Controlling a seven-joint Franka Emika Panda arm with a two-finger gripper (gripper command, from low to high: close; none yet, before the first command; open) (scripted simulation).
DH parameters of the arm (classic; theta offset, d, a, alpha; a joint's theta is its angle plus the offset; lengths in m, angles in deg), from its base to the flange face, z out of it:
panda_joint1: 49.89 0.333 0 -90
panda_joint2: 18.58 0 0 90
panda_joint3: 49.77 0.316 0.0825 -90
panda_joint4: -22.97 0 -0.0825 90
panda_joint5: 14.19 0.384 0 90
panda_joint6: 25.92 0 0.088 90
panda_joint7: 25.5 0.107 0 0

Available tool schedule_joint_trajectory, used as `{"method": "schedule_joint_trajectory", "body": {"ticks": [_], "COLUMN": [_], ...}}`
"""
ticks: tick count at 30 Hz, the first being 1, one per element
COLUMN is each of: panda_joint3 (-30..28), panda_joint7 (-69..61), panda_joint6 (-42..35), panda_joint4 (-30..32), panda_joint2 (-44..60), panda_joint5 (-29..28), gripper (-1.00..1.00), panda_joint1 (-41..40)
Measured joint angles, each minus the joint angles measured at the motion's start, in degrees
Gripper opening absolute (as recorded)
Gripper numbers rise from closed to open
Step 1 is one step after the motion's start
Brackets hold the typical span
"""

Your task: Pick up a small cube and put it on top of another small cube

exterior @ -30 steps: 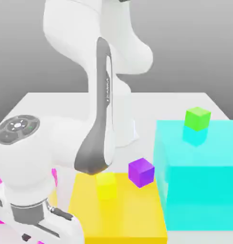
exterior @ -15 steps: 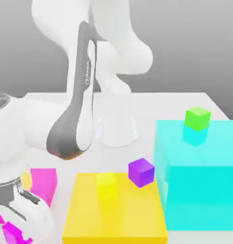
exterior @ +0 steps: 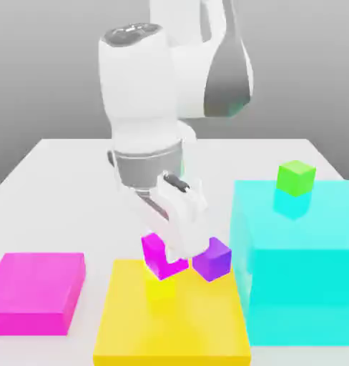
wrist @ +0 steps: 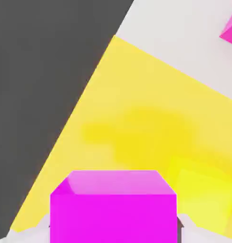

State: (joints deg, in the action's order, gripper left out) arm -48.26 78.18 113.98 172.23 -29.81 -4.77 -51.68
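Note:
My gripper (exterior: 166, 259) is shut on the small magenta-pink cube (exterior: 161, 257), holding it just above the small yellow cube (exterior: 160, 289). That yellow cube sits on the large flat yellow block (exterior: 199, 322); whether the two cubes touch I cannot tell. The hand view has the pink cube (wrist: 113, 206) close up between the finger pads, with the yellow cube (wrist: 203, 194) beside and below it on the yellow block (wrist: 137, 95).
A small purple cube (exterior: 212, 259) rests right next to the held cube, on the yellow block's far edge. A tall cyan block (exterior: 299, 264) with a small green cube (exterior: 296, 177) on top stands at the exterior view's right. A large flat magenta block (exterior: 38, 292) lies at its left.
The arm has swung from the exterior view's left to the middle, carrying the pink cube from beside the flat magenta block to above the yellow cube. The fingers closed on it a second ago.

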Motion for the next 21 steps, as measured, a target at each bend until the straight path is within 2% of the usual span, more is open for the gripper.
{"method": "schedule_joint_trajectory", "body": {"ticks": [7, 13, 14, 21], "panda_joint3": [8.7, 11.4, 11.6, 11.6], "panda_joint7": [21.0, 24.0, 24.1, 24.1], "panda_joint6": [-2.9, 8.4, 10.0, 9.9], "panda_joint4": [10.3, 13.9, 14.2, 14.2], "panda_joint2": [-12.2, -3.9, -2.7, -2.7], "panda_joint5": [-1.6, -3.2, -3.3, -3.4], "gripper": [-1.00, -1.00, 1.00, 1.00], "panda_joint1": [1.0, 1.0, 0.9, 0.9]}}
